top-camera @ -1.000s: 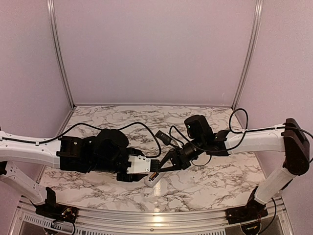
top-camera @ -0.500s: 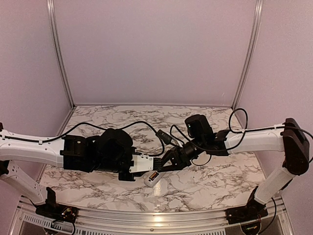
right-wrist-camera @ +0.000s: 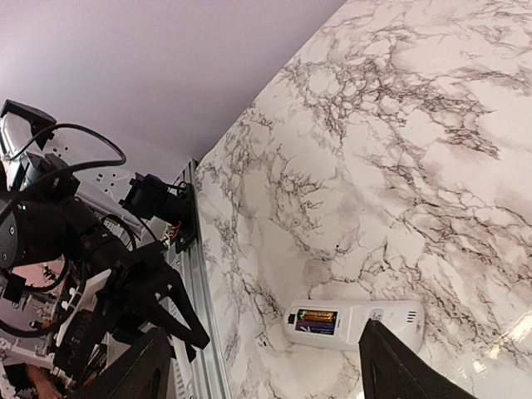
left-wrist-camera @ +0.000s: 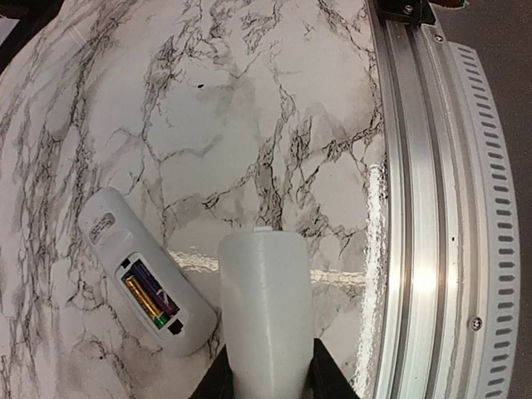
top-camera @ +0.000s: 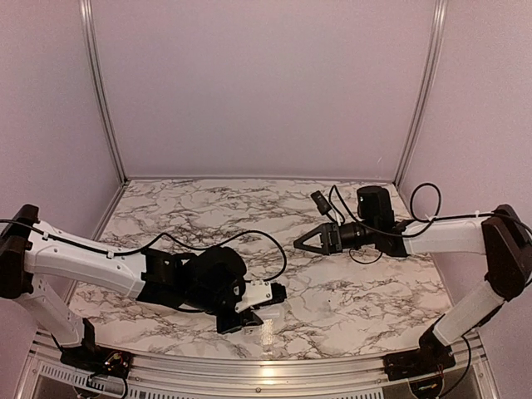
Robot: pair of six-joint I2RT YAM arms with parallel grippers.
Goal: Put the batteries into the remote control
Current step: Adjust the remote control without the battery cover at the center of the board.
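Note:
The white remote control (left-wrist-camera: 141,278) lies back-up on the marble near the table's front edge, its compartment open. Two batteries sit side by side in it, one golden (left-wrist-camera: 143,301), one purple (left-wrist-camera: 158,291). My left gripper (left-wrist-camera: 270,376) is shut on a white curved battery cover (left-wrist-camera: 266,316), held just right of the remote and above the table. In the right wrist view the remote control (right-wrist-camera: 357,322) and golden battery (right-wrist-camera: 317,316) show far below. My right gripper (top-camera: 301,243) is open and empty, well away at the right.
An aluminium rail (left-wrist-camera: 432,208) runs along the table's front edge, close to the remote. Purple walls with metal posts (top-camera: 100,91) enclose the back and sides. Black cables (top-camera: 266,249) loop over the middle of the marble top.
The right gripper has opened and drawn back to the right, away from the remote. The left arm has swung toward the front edge, its gripper closing on the white cover.

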